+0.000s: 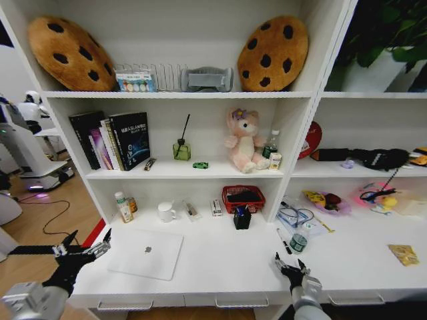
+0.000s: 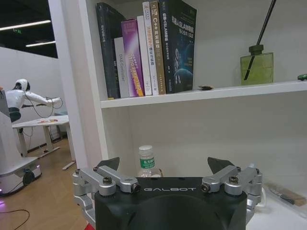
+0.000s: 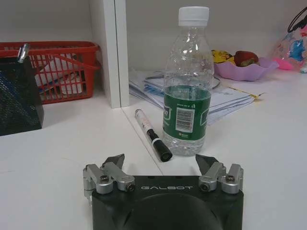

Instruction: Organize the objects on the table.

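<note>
The right gripper (image 3: 164,165) hangs low over the table (image 1: 227,267) with fingers spread, aimed at the bottle (image 3: 187,91) and marker (image 3: 151,134) just ahead. This looks like the approach to a pick-up; the next move calls for a straight advance around the bottle without knocking it. The left gripper (image 1: 83,248), also spread, waits beside the laptop (image 1: 147,253).

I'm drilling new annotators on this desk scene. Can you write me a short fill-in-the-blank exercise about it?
1. The marker lying beside the bottle has a ____ cap.
2. The laptop on the desk has its lid ____.
3. The right gripper has its fingers ____, facing the bottle.
4. The left gripper hovers beside the ____.

Missing words: black; closed; open; laptop
</note>
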Tool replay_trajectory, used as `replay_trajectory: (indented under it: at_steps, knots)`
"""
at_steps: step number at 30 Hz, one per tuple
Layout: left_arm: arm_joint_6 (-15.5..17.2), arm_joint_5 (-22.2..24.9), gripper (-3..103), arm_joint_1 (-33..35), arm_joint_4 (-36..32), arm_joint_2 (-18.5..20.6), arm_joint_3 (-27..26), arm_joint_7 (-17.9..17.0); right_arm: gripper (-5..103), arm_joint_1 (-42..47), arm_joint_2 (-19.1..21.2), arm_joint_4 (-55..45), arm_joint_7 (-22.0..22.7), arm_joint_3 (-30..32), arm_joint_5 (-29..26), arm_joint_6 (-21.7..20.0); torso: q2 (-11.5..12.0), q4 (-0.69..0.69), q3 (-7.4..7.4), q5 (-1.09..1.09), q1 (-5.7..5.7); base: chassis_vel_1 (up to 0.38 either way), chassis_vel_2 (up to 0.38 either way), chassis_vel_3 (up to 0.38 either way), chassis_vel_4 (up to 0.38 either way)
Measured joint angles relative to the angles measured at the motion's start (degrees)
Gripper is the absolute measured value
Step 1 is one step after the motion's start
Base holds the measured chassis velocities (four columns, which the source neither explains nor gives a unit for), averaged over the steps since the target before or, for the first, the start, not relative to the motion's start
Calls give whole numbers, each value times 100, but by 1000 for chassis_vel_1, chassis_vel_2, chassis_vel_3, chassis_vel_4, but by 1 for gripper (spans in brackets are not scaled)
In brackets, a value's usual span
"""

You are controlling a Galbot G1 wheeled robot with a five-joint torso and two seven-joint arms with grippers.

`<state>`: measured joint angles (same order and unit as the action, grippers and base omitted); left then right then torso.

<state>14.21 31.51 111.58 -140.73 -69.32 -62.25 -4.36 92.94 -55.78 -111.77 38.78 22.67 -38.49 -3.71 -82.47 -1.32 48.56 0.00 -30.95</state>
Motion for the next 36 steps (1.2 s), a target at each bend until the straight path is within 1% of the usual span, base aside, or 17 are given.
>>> replay_trajectory:
  at_steps: [5, 15, 17, 21, 22, 23, 25, 26, 27, 29, 30, 31, 32, 34, 35, 36]
  knots:
    - [0, 0, 100, 0, 0, 0, 0, 0, 85, -238, 56, 252, -106, -60, -30, 6, 0, 0, 0, 0, 0, 0, 0, 0, 0]
    - [1, 0, 100, 0, 0, 0, 0, 0, 82, -447, 63, 362, -121, -251, -32, -19, 0, 0, 0, 0, 0, 0, 0, 0, 0]
    - [0, 0, 100, 0, 0, 0, 0, 0, 78, -463, 49, 391, -137, -265, -24, -11, 0, -1, 0, -1, -1, 0, 0, 0, 0]
    - [0, 0, 100, 0, 0, 0, 0, 0, 74, -449, 20, 417, -198, -270, 28, 19, 0, 0, 0, -1, -1, 0, 0, 0, 0]
    - [0, 0, 100, 0, 0, 0, 0, 0, 70, -442, 2, 428, -207, -283, 46, 31, 0, -2, 0, -1, -1, 0, 0, 0, 0]
    - [0, 0, 100, 0, 0, 0, 0, 0, 70, -444, -9, 436, -209, -288, 55, 37, 0, -1, 0, -1, -1, 0, 0, 0, 0]
    - [0, 0, 100, 0, 0, 0, 0, 0, 65, -475, -30, 483, -210, -297, 71, 42, 0, 0, 0, -2, 0, 0, 0, 0, 0]
    - [0, 0, 100, 0, 0, 0, 0, 0, 65, -475, -30, 483, -210, -297, 71, 42, 0, 0, 0, -2, 0, 0, 0, 0, 0]
    - [0, 0, 100, 0, 0, 0, 0, 0, 61, -488, -33, 499, -210, -297, 77, 43, 0, 0, 0, -2, 0, 0, 0, 0, 0]
    - [0, 0, 100, 0, 0, 0, 0, 0, 50, -514, -33, 536, -209, -297, 88, 46, 0, 0, 0, -2, 0, 0, 0, 0, 0]
    - [0, 0, 100, 0, 0, 0, 0, 0, 50, -524, -32, 549, -209, -297, 89, 48, 0, 0, 0, -2, 0, 0, 0, 0, 0]
    - [0, 0, 100, 0, 0, 0, 0, 0, 45, -534, -30, 560, -208, -296, 89, 48, 0, 0, 0, -2, 0, 0, 0, 0, 0]
    - [0, 0, 100, 0, 0, 0, 0, 0, 45, -534, -30, 560, -208, -296, 89, 48, 0, 0, 0, -2, 0, 0, 0, 0, 0]
    - [0, 0, 100, 0, 0, 0, 0, 0, 37, -561, -27, 573, -190, -305, 82, 48, 0, 0, 0, -1, 0, 0, 0, 0, 0]
    - [0, 0, 100, 0, 0, 0, 0, 0, 37, -561, -27, 573, -190, -305, 82, 48, 0, 0, 0, -1, 0, 0, 0, 0, 0]
    - [0, 0, 100, 0, 0, 0, 0, 0, 32, -572, -24, 573, -182, -312, 76, 47, 0, 0, 0, 0, 0, 0, 0, 0, 0]
